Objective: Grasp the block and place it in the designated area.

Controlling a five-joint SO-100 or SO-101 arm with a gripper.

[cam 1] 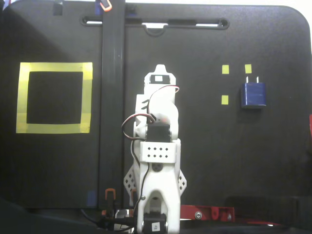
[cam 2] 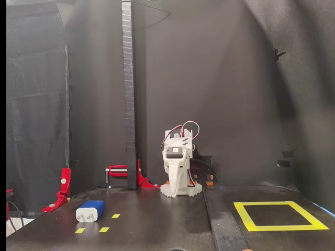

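One block [cam 1: 253, 94] lies flat on the tabletop [cam 1: 204, 161] beside small yellow markers [cam 1: 225, 69], well apart from the designated area [cam 1: 54, 126]. It looks light, rigid and smooth, best pinched across its flat sides. In a fixed view its prongs point up-frame. The end effector [cam 1: 158, 78] is folded; I cannot tell its opening
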